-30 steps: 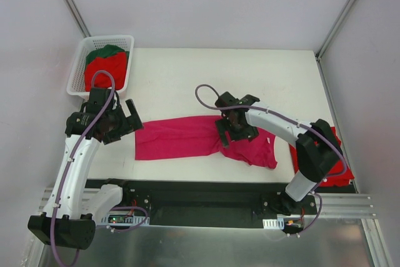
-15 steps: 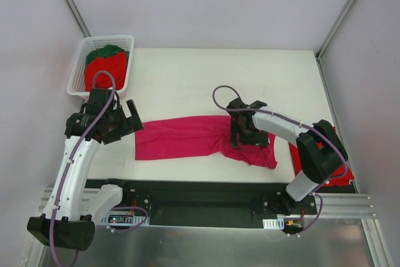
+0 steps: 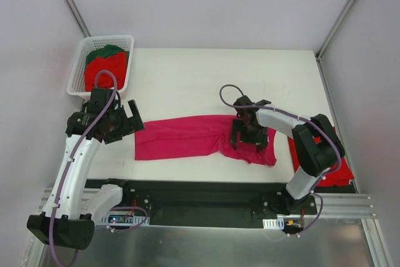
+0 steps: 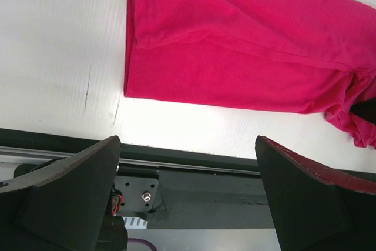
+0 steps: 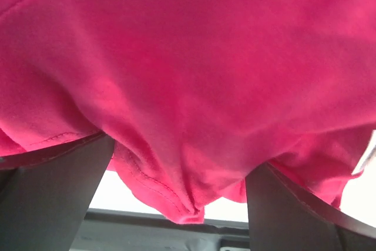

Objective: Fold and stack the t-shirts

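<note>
pincer of right arm (image 3: 250, 141) atop t-shirt (image 3: 181, 137)

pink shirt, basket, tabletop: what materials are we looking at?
Pink shirt: soft matte knit cloth, probably cotton jersey; it creases and shows stitched hems.
Basket: white moulded plastic by the look, with open lattice walls.
Tabletop: smooth white matte board, faintly scuffed; exact material unclear.

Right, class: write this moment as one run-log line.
left gripper: open, beside pink t-shirt | right gripper: open, over its bunched right end | held: nothing
</note>
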Controlling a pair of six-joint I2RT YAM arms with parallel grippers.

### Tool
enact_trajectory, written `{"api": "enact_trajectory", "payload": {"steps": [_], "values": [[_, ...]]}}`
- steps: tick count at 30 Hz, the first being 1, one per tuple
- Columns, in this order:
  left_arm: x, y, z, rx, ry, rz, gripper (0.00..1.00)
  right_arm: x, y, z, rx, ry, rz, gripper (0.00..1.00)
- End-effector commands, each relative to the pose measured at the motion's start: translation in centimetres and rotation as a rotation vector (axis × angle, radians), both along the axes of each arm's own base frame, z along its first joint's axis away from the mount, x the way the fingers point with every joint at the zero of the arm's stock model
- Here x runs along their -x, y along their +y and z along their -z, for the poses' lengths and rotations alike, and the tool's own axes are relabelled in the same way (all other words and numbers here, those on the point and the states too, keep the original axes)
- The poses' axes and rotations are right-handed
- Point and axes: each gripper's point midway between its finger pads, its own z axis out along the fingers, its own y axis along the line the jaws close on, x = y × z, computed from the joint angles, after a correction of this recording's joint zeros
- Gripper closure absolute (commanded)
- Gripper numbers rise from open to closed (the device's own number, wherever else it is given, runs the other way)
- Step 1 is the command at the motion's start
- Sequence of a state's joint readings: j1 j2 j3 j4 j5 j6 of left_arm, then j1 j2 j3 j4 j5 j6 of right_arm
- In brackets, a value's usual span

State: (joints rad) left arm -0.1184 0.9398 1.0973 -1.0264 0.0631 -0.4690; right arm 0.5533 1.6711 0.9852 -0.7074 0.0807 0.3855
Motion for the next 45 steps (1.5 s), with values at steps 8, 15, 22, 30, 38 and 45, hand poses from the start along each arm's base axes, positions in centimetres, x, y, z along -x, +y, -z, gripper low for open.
{"api": "enact_trajectory", "payload": {"steps": [8,15,22,30,38,45], "values": [[-0.3,-0.4,-1.1,0.002,-0.041,0.038,0.01,-5.3,-3.5,-1.0,0.180,0.088,-0.132,0.04],[-0.4,-0.4,-1.0,0.000,-0.035,0.040,0.01,-9.4,-6.2,-2.8,0.281,0.076,-0.146,0.04],[-0.5,-0.5,-1.2,-0.001,-0.038,0.049,0.01,-14.6,-7.2,-3.7,0.348,0.030,-0.165,0.04],[-0.4,-1.0,-1.8,0.024,-0.040,0.054,0.01,-19.7,-7.0,-2.9,0.392,-0.019,-0.223,0.04],[0.8,-1.4,-3.5,0.066,-0.061,0.040,0.01,-26.4,-5.0,-4.2,0.315,-0.141,-0.202,0.04],[2.4,-0.5,-3.6,0.033,-0.049,0.019,0.01,-30.4,-3.6,-3.8,0.210,-0.318,-0.177,0.04]]}}
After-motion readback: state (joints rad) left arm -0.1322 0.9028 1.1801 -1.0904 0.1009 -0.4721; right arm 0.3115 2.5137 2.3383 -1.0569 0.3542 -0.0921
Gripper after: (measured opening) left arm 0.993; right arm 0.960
